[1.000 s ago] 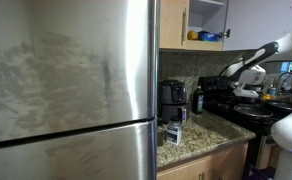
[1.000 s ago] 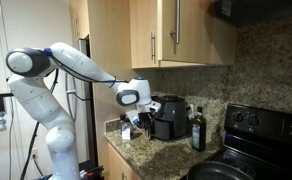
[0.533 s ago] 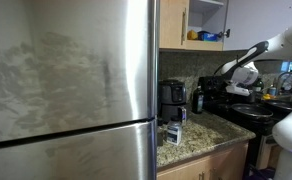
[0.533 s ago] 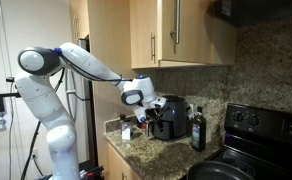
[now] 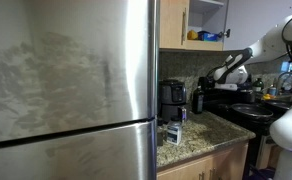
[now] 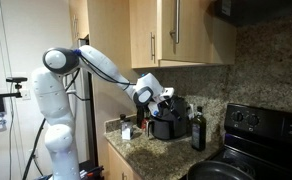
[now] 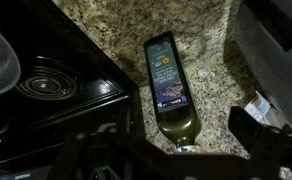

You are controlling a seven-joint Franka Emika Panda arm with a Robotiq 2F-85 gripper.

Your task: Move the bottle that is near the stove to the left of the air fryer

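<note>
The dark bottle (image 5: pixel 197 100) stands upright on the granite counter between the black air fryer (image 5: pixel 172 98) and the stove (image 5: pixel 242 108). It also shows in an exterior view (image 6: pixel 197 128), right of the air fryer (image 6: pixel 168 123) and left of the stove (image 6: pixel 258 135). In the wrist view I look down on the bottle (image 7: pixel 171 85), with the stove (image 7: pixel 46 85) beside it and the air fryer (image 7: pixel 276 40) at the other edge. My gripper (image 7: pixel 171 150) is open and empty, above the bottle, not touching it. It shows in both exterior views (image 5: pixel 222 74) (image 6: pixel 167 96).
A large stainless-steel fridge (image 5: pixel 71 90) fills most of an exterior view. A small blue-and-white bottle (image 5: pixel 172 132) stands at the counter's front. Wooden cabinets (image 6: pixel 181 35) hang over the counter. A pan (image 5: pixel 248 110) sits on the stove.
My arm has swung across over the air fryer toward the bottle and stove. The bottle has not moved.
</note>
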